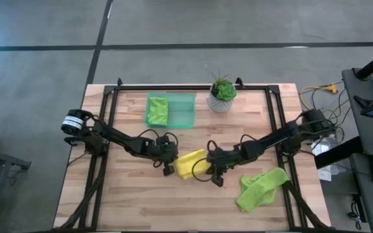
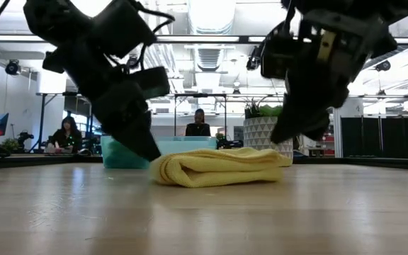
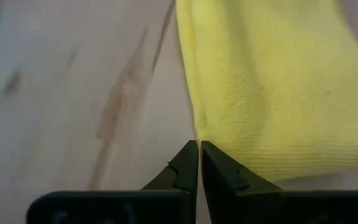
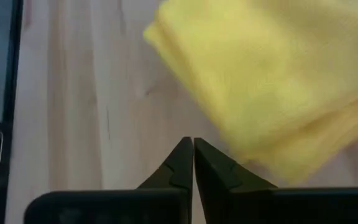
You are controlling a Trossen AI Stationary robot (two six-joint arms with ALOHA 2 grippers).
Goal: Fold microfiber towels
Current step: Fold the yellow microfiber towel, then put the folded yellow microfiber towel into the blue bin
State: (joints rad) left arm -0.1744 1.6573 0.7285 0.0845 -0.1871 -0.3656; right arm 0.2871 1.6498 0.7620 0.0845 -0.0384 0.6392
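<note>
Grey concrete floor [image 1: 37, 77], bright ceiling lights [image 2: 211, 14]

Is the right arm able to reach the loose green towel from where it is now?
Probably yes. The green towel lies crumpled in the open just beside the right gripper, which is shut and empty by the yellow towel. Nothing lies between them.

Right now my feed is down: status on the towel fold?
Left gripper, right gripper shut, empty, flanking yellow towel. Towel folded, on table. Nothing in the way.
</note>
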